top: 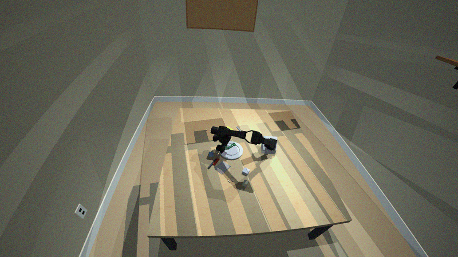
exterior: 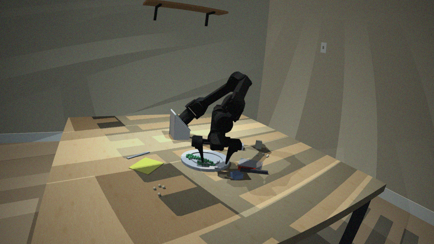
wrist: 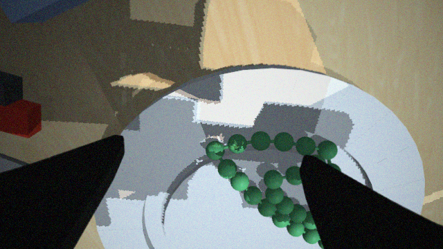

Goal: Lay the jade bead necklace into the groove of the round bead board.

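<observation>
The jade bead necklace [top: 230, 146] [exterior: 194, 156] [wrist: 260, 140] lies bunched on the pale round bead board [top: 234, 154] [exterior: 194, 166] [wrist: 391, 145]. In the wrist view several beads form a row near the groove's upper arc. From there two strands run close together across the flat middle, down to the lower right. Whether the upper row sits in the groove I cannot tell. My gripper [exterior: 214, 163] [wrist: 214, 153] is open wide, low over the board. Its right finger in the wrist view hides some beads; its left finger is over the board's outer part, away from the beads.
Close to the board are a blue block [exterior: 236, 175] [wrist: 41, 10], a red and black tool [top: 215, 162] [wrist: 21, 117] and a grey slab [top: 222, 166] [exterior: 250, 163]. A yellow sheet [exterior: 146, 165], a grey stick [exterior: 138, 155], small loose balls [exterior: 159, 185] and small blocks [top: 246, 171] [exterior: 258, 143] lie around.
</observation>
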You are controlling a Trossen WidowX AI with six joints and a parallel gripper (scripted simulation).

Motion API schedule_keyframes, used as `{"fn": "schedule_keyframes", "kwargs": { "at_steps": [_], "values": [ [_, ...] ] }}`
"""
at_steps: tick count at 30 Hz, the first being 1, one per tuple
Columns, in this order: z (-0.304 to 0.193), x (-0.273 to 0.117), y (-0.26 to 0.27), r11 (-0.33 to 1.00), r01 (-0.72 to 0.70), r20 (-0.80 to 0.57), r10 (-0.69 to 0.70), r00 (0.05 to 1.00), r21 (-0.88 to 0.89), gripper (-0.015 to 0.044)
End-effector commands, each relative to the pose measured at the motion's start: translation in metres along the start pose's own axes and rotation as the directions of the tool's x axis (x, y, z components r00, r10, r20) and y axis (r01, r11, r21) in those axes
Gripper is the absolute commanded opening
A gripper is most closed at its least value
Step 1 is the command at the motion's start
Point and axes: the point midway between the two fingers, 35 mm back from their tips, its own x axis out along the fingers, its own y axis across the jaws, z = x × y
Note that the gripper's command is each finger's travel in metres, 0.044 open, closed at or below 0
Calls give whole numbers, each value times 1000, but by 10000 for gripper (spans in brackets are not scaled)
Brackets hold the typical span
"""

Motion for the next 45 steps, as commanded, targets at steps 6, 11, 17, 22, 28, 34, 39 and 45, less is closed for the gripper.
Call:
{"fn": "schedule_keyframes", "kwargs": {
  "at_steps": [6, 11, 17, 22, 28, 34, 39, 45],
  "values": [
    [0, 1, 0, 1000, 0, 0, 0, 1000, 0, 440],
    [0, 1, 0, 1000, 0, 0, 0, 1000, 0, 440],
    [0, 1, 0, 1000, 0, 0, 0, 1000, 0, 440],
    [0, 1, 0, 1000, 0, 0, 0, 1000, 0, 440],
    [0, 1, 0, 1000, 0, 0, 0, 1000, 0, 440],
    [0, 1, 0, 1000, 0, 0, 0, 1000, 0, 440],
    [0, 0, -1, 1000, 1, 0, -1, 1000, -12, 433],
    [-1, -17, -32, 917, 6, 0, -6, 1000, -400, 393]
  ]
}}
